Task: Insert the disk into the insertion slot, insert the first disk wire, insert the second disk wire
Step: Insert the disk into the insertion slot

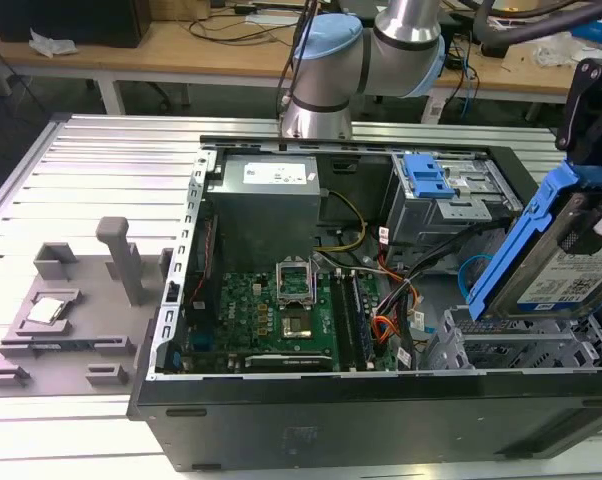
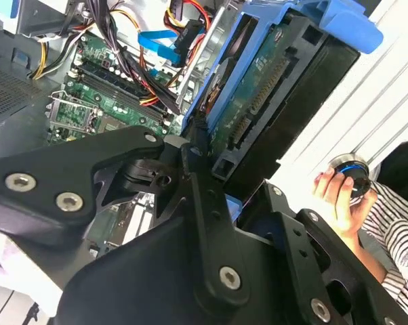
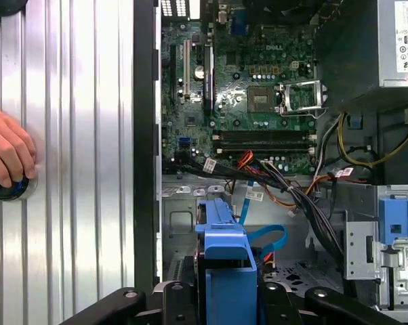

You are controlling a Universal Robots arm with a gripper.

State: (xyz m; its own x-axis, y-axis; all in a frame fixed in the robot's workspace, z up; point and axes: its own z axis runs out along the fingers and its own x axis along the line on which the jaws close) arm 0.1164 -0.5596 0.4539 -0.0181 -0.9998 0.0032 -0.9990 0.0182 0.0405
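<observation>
The claw is clamped on the disk, holding it tilted on edge at the exterior view's right end of the open case. The disk's low end hangs right at the top of the slot, a grey perforated cage beside the motherboard; whether they touch I cannot tell. In the first wrist view a person's hand rests on a round knob on the ribbed desk beside the case.

Blue-framed disk, tilted; grey insertion slot beneath
</observation>
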